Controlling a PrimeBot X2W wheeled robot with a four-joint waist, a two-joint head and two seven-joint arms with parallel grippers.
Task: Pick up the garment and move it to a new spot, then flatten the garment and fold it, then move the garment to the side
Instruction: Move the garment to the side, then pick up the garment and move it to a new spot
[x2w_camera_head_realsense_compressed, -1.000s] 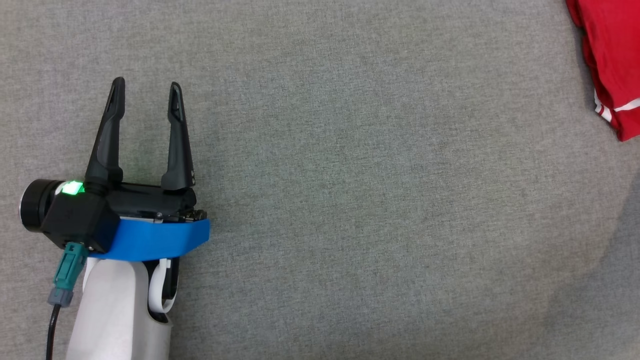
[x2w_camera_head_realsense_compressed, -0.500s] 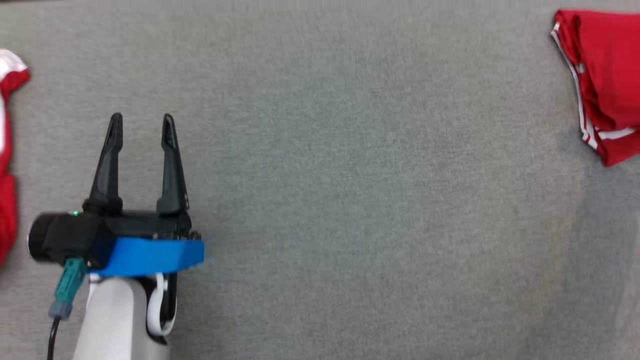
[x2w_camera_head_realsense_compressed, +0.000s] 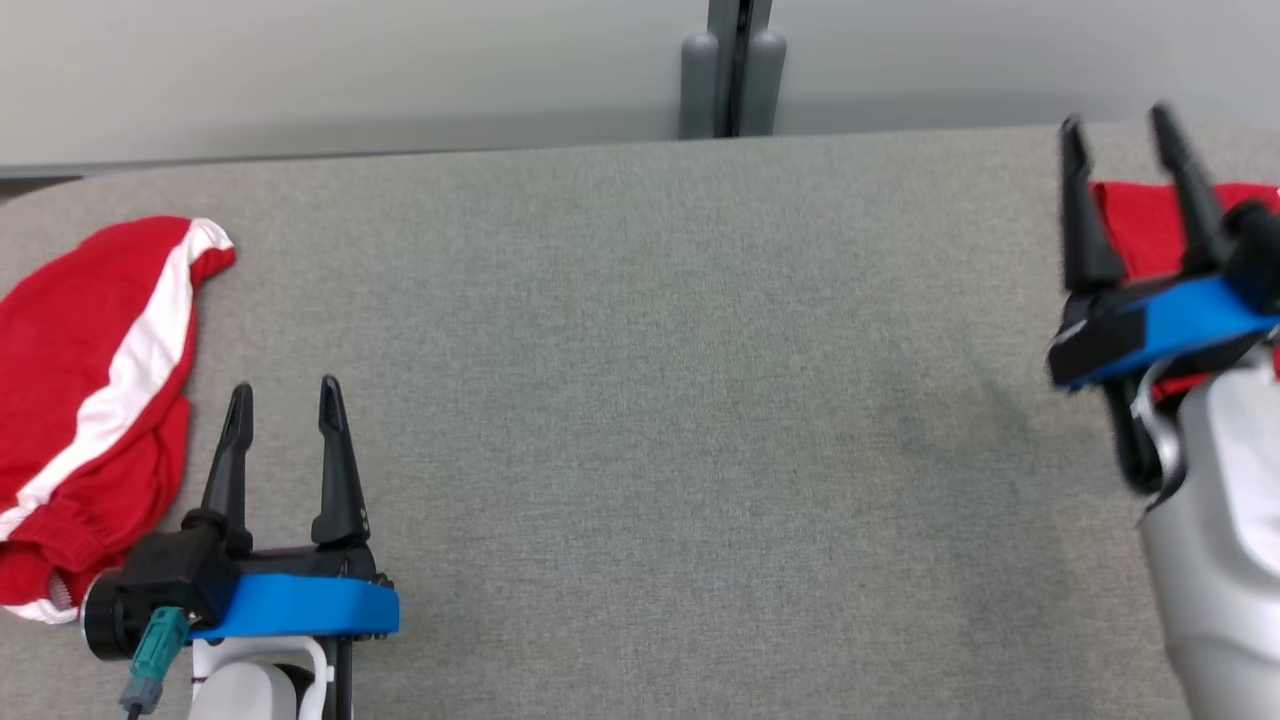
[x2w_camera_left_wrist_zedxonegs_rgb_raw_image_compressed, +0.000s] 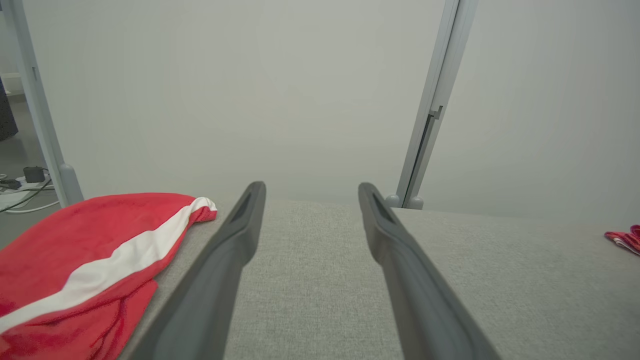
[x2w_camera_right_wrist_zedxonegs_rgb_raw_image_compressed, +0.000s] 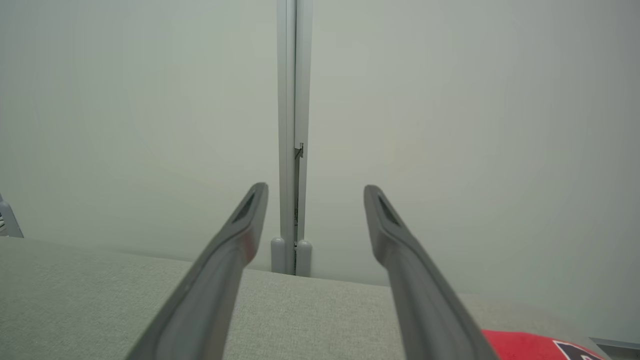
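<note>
Grey felt-covered table (x2w_camera_head_realsense_compressed: 640, 350) before pale partition panels (x2w_camera_head_realsense_compressed: 350, 70), a grey upright post (x2w_camera_head_realsense_compressed: 735, 60) at their joint

The blurred right end effector (x2w_camera_head_realsense_compressed: 1116, 115) partly hides the garment (x2w_camera_head_realsense_compressed: 1140, 230).

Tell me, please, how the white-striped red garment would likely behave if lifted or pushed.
The striped red garment lies in rumpled folds, so it would probably droop limply. It looks thin, likely light. The textured grey surface may make it bunch.

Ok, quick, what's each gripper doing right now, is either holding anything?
Left gripper: jaws open, holding nothing.
Right gripper: jaws open, holding nothing.
</note>
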